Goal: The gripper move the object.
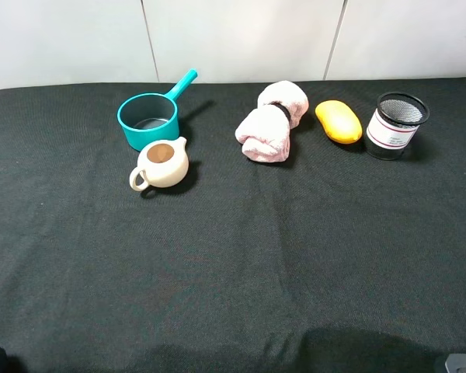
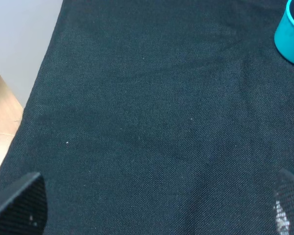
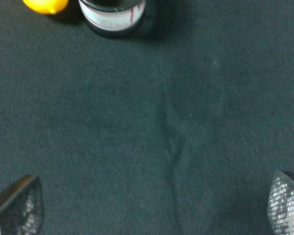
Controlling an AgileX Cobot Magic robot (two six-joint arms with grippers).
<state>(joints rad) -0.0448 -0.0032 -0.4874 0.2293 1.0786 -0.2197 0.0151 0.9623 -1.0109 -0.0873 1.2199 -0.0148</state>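
Note:
The cream teapot point(image 1: 161, 164) with a brown top stands upright on the black cloth, left of centre, just in front of the teal saucepan point(image 1: 148, 120). Its loop handle points to the front left. It shows in neither wrist view. My left gripper point(image 2: 157, 210) is open and empty over bare cloth near the table's front left; only its fingertips point(image 2: 20, 203) show. My right gripper point(image 3: 152, 208) is open and empty over bare cloth at the front right; only its fingertips point(image 3: 286, 205) show. In the exterior high view only slivers of the arms show at the bottom corners.
A pink rolled towel point(image 1: 272, 120), a yellow mango-like fruit point(image 1: 339, 121) and a black mesh cup point(image 1: 396, 124) stand in a row at the back right. The left wrist view shows the saucepan's side point(image 2: 290, 34) and the table's left edge point(image 2: 39, 93).

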